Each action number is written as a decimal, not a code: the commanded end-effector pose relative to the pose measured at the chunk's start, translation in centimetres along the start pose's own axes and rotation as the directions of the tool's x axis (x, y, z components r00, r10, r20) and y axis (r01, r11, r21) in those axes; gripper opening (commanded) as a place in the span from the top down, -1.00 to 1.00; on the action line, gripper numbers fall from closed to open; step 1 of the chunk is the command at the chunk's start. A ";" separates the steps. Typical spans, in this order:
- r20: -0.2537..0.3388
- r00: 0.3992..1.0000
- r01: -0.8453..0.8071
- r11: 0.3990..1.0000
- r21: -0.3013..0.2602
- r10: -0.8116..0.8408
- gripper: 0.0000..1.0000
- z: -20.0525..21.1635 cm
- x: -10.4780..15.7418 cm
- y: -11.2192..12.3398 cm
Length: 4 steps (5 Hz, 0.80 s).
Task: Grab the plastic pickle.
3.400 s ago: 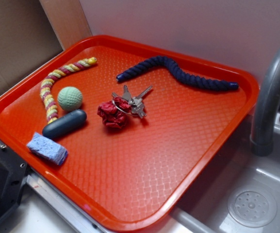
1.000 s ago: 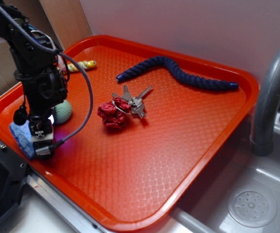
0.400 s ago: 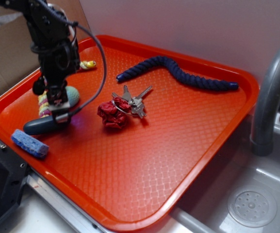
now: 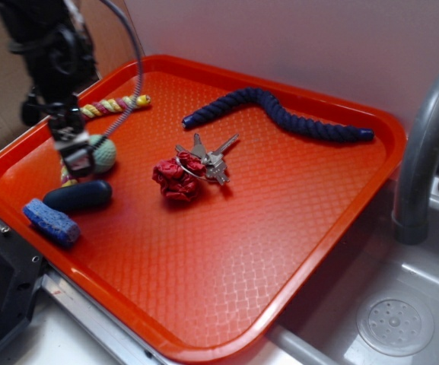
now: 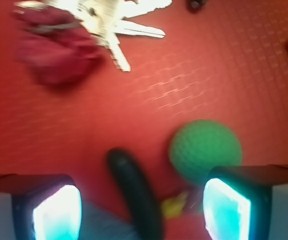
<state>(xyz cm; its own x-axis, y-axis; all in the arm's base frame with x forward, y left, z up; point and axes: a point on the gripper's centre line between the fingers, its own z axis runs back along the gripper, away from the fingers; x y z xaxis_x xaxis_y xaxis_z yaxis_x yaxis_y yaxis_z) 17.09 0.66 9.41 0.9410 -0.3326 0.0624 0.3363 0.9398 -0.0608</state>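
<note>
Dark blue-green pickle [image 4: 77, 196], orange-red textured tray [image 4: 280, 251]

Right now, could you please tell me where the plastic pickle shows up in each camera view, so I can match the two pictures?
Exterior: the plastic pickle lies near the tray's left edge, between the blue sponge and the green ball.
Wrist: the plastic pickle is at bottom centre, a dark blurred shape running to the lower edge between the two fingertips.
Shared landmark: the green ball, right beside the pickle in both views.
</note>
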 end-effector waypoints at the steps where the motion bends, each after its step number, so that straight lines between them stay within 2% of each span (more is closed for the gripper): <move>1: -0.016 0.998 0.062 0.998 0.023 -0.062 -1.00 -1.0 -1.9 -0.7; 2: -0.065 0.997 0.036 0.999 0.008 -0.036 -1.00 -3.3 -2.5 -0.4; 4: -0.176 0.984 0.012 1.000 -0.020 -0.016 -1.00 -7.6 -1.9 0.6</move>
<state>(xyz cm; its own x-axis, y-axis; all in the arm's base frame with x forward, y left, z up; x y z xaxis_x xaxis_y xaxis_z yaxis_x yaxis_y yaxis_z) 16.12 1.22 1.62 0.9228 -0.3602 -0.1367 0.3508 0.9323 -0.0884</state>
